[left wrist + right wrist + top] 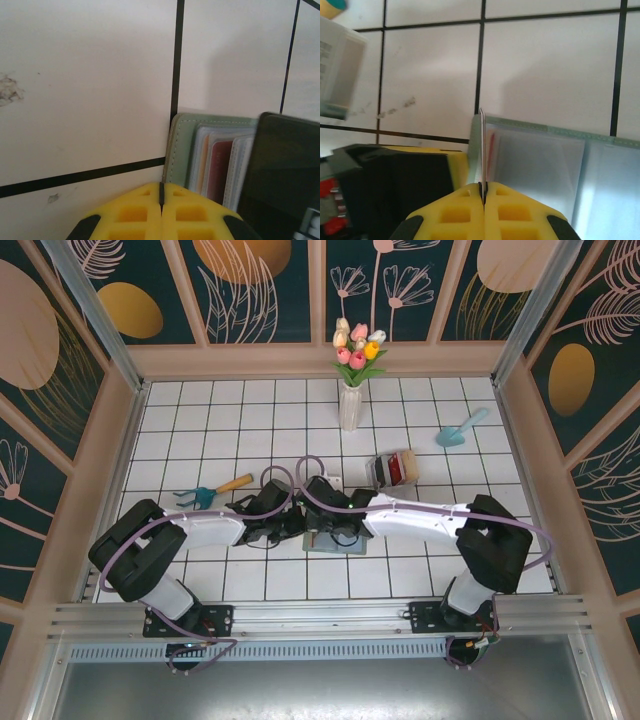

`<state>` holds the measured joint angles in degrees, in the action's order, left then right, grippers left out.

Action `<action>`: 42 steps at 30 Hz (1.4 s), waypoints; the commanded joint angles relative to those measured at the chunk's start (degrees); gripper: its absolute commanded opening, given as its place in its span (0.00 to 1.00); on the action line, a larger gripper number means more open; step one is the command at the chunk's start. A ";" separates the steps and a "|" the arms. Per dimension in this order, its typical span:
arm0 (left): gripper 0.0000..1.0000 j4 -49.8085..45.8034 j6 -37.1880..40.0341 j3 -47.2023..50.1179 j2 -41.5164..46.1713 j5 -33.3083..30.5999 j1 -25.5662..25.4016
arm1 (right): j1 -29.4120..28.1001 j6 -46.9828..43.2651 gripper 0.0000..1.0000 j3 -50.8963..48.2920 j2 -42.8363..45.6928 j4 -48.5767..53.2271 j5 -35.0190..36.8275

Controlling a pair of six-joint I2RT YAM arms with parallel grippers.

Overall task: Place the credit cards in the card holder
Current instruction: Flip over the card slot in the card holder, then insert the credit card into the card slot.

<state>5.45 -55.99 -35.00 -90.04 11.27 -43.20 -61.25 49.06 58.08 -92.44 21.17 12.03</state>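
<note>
Card holder: open, cards already sleeved.
Right end effector: clamped on one card, not yet inserted.
Left end effector: together.
Box: perhaps more remaining.

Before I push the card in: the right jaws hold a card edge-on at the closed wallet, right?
No, the wallet lies open, its clear sleeves showing in the right wrist view. The right jaws do hold a card edge-on at its edge.
</note>
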 commanded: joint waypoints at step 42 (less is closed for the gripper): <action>0.04 0.33 -1.84 2.42 0.18 -1.78 -0.48 | 8.14 4.79 0.04 -23.05 22.18 -18.32 -12.24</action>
<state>7.09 -57.10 -33.85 -89.62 10.02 -43.53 -53.82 52.25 37.28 -69.47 12.14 5.23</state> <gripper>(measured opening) 0.063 0.059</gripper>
